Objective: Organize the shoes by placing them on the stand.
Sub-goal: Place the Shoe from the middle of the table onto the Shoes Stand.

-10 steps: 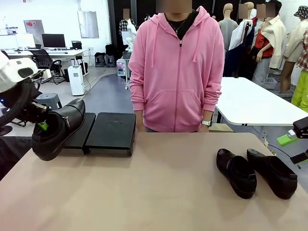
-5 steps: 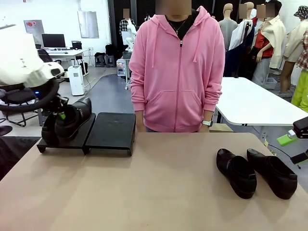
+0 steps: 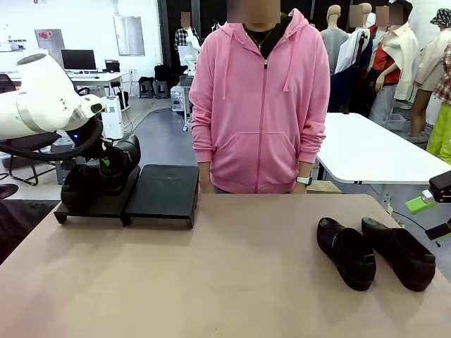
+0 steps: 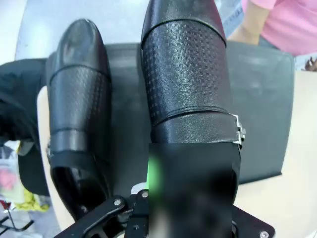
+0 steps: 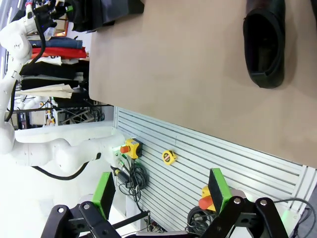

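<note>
The left gripper point(image 3: 106, 163) is shut tight on the heel end of one shoe, the held shoe point(image 3: 121, 158). A second ago this shoe hung higher, out in front of the stand. Now it has been lowered and carried over the left half of the stand point(image 3: 163, 191). It sits right next to the parked shoe point(image 3: 79, 186) that already rests there. So the second shoe is almost in its place. I think it only needs to go down flat and be let go.

In the left wrist view, the held shoe point(image 4: 185, 74) and the parked shoe point(image 4: 79, 94) lie side by side. Both are long the same way, with toes pointing away from the robot, toward the person's side. From the front, the held shoe's toe tips up a bit. I cannot tell if its sole touches the stand yet.

The right half of the stand is bare. The person point(image 3: 261, 105) stands behind the table point(image 3: 225, 282).

Far to the right, two loose shoes point(image 3: 345, 252) wait on the table, well apart from the stand. The right gripper point(image 5: 161, 191) is wide open and holds nothing.
</note>
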